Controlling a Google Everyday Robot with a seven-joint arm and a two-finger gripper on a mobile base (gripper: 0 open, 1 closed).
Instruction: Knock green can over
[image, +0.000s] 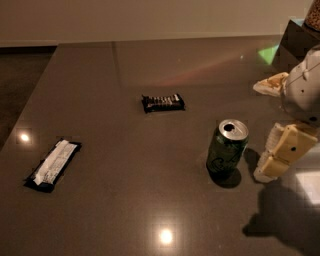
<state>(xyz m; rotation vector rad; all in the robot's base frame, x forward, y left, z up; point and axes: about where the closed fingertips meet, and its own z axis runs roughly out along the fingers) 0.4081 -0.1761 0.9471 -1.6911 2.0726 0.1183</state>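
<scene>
The green can (227, 148) stands upright on the dark table (125, 190), right of centre, its silver top with the opening facing up. My gripper (272, 157) comes in from the right edge. Its pale fingers (285, 152) hang just to the right of the can, a small gap apart from it, well above the table. A shadow of the arm lies on the table below it.
A dark snack wrapper (162, 102) lies behind and left of the can. A second wrapper with a white face (54, 164) lies at the left. A pale object (270, 84) and a dark box (300, 37) sit at the back right.
</scene>
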